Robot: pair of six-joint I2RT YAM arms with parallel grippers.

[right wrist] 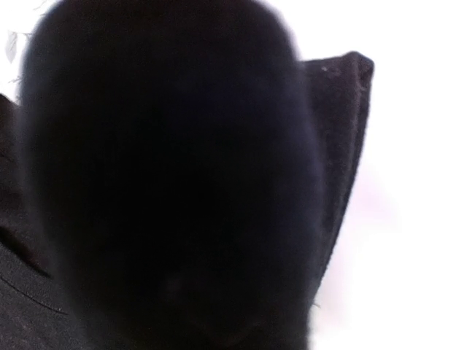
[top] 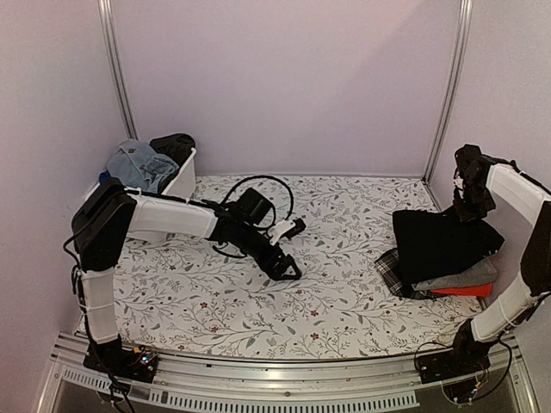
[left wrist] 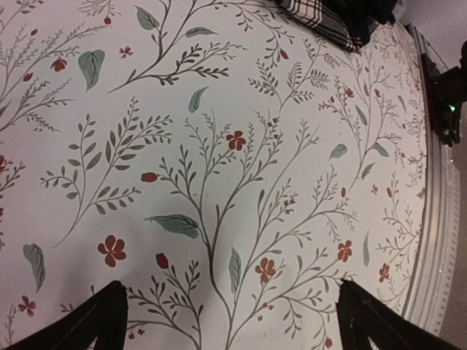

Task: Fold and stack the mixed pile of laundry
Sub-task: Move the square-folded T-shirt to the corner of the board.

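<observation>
Stack location: the table's right side; black garment (top: 443, 243) on top, grey cloth (top: 465, 275) and red shirt (top: 461, 291) beneath, plaid cloth (top: 394, 271) protruding at left; blue denim pieces (top: 138, 165) lie in the white tub (top: 185, 179) at rear left. Right gripper (top: 471, 191) sits at the black garment's rear edge; dark fabric fills its wrist view, jaws nearly closed, gripping the garment. Left gripper (top: 291, 270) hangs over the floral tablecloth (top: 344, 215) at centre; jaws wide apart, empty.
</observation>
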